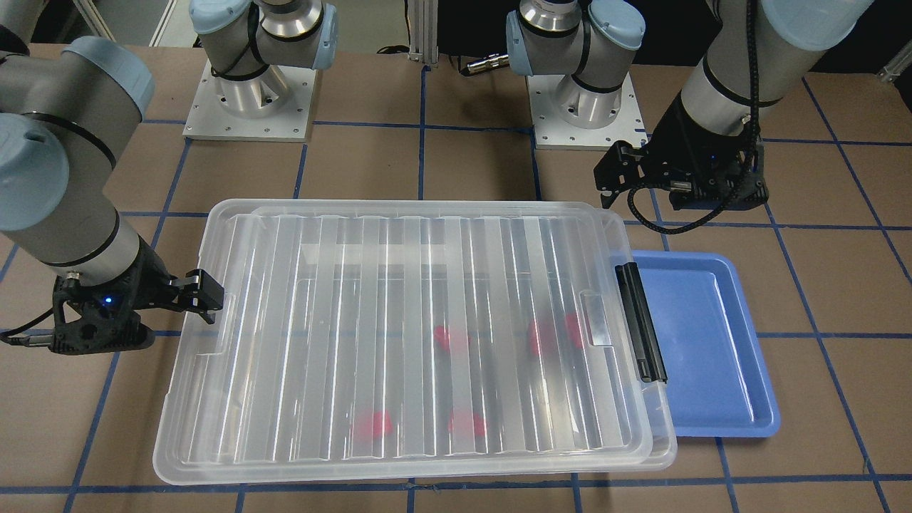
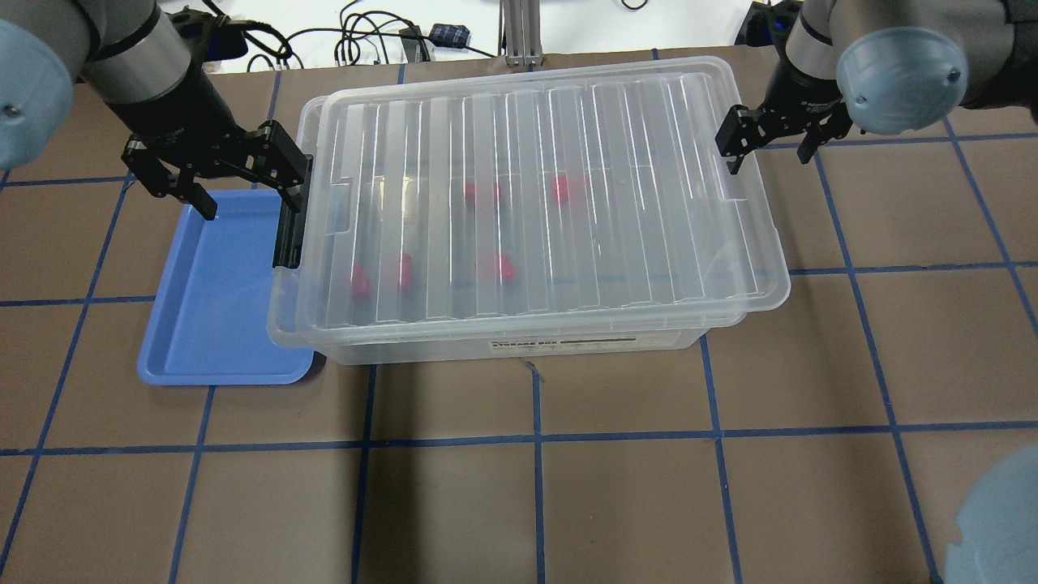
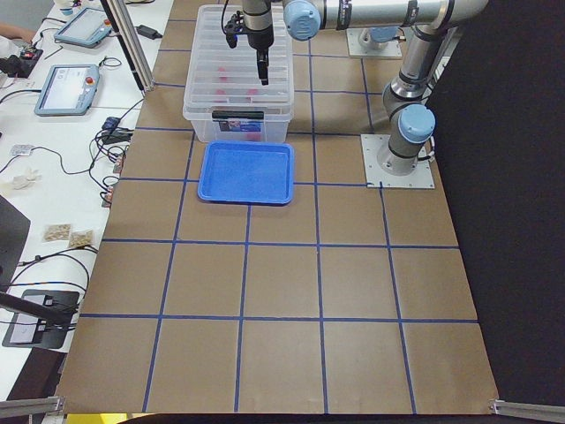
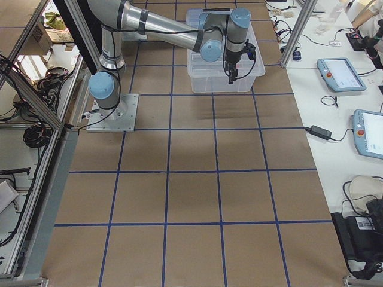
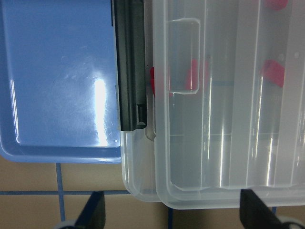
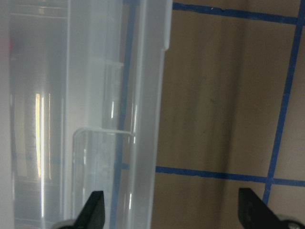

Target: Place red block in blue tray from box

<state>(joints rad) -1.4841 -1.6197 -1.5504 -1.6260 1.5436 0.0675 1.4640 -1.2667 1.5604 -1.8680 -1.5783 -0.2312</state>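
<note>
The clear box [image 2: 519, 345] stands mid-table with its ribbed lid [image 1: 399, 335] on. Several red blocks [image 2: 359, 280] show blurred through the lid [image 1: 374, 424]. The black latch bar [image 2: 288, 235] is at the end next to the empty blue tray [image 2: 219, 316], which also shows in the front view [image 1: 712, 342]. My left gripper [image 2: 243, 191] is open and empty above the latch end and the tray's far edge, as its wrist view [image 5: 171, 214] shows. My right gripper [image 2: 769, 150] is open and empty, straddling the lid's edge at the opposite end [image 6: 171, 214].
The table is brown board with a blue tape grid. The two arm bases [image 1: 249, 107] stand on the robot's side of the box. Cables and tablets [image 3: 66, 88] lie on a side bench beyond the table's far edge.
</note>
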